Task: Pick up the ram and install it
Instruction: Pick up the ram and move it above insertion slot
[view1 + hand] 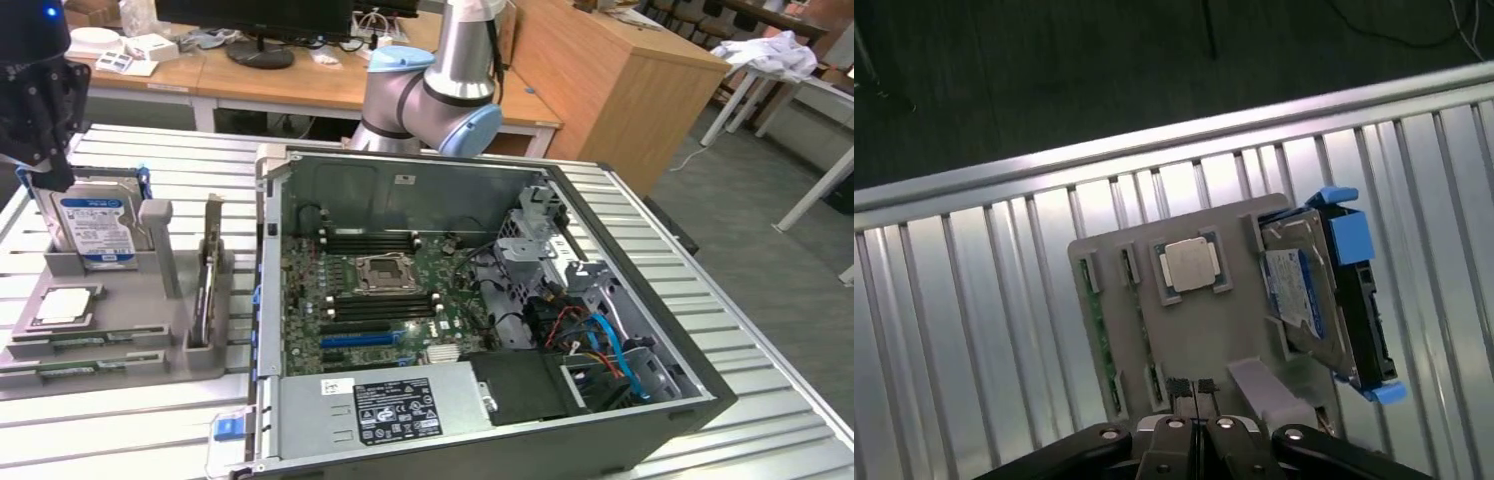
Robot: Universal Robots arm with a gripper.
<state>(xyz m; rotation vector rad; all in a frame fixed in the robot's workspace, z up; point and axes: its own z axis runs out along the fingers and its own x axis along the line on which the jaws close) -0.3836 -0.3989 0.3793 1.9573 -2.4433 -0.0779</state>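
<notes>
Ribbed metal table [107, 430], open computer case [400, 195] on it, grey parts holder [127, 320] alongside, exterior view's left

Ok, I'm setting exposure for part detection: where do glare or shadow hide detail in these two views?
Wrist view: the metal table glares near white around the grey holder; the floor beyond is nearly black. Exterior view: the gripper reads as a dark mass, and the cable corner of the computer case is shadowed.

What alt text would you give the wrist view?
The shut, empty gripper hangs above a grey parts holder on a ribbed metal table. The holder carries a silver processor, a hard drive in blue brackets, and green ram seated in narrow slots.
</notes>
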